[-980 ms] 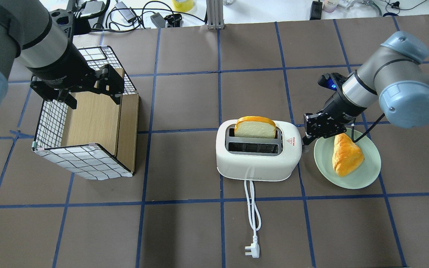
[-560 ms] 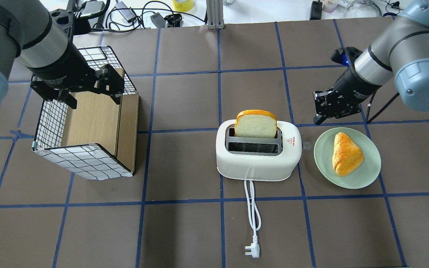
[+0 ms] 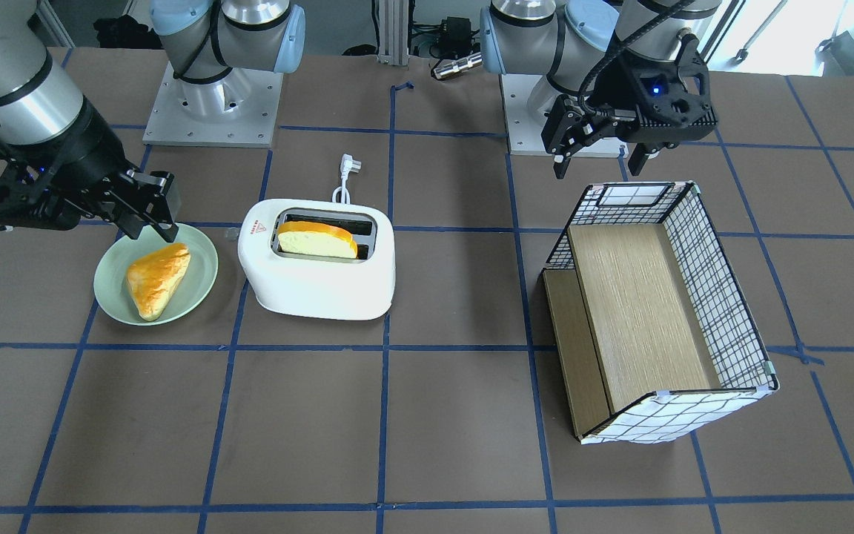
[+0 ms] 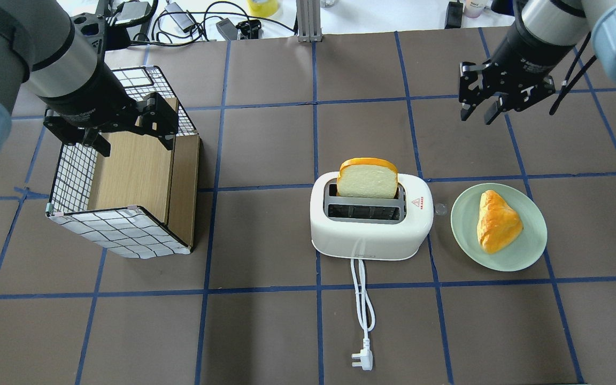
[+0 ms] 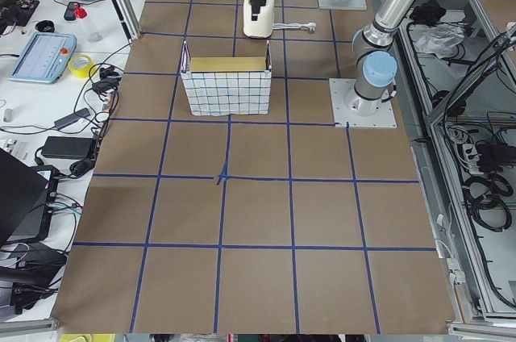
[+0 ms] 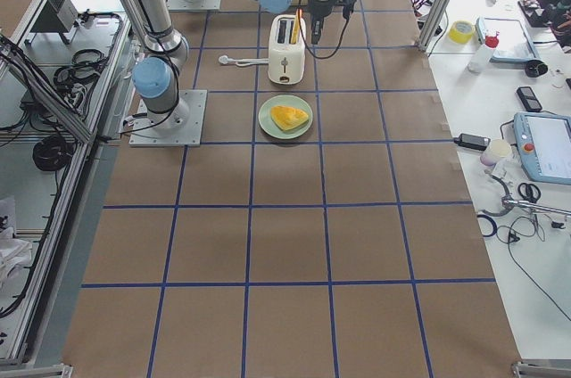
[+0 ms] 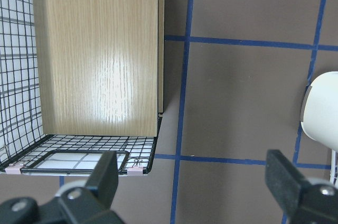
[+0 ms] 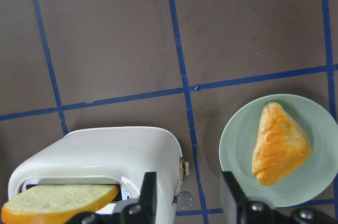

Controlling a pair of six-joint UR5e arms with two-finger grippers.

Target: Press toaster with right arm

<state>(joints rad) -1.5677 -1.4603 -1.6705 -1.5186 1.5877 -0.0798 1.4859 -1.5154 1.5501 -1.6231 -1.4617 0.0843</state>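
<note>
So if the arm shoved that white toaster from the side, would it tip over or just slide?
Probably slide: the toaster is low and wide with a broad base. Its plastic-looking shell suggests it's fairly light. The loose cord and plug would likely trail floppily behind.

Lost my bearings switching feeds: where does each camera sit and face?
Front-facing: across table, facing robot; left gripper, right gripper.
Overhead: behind robot, downward; left arm, right arm, toaster.
Exterior left: robot's left end; left arm nearer.
Exterior right: opposite end; right arm nearer.
Left wrist: down on basket; left gripper.
Right wrist: down on toaster, plate; right gripper.
All show the toaster.
</note>
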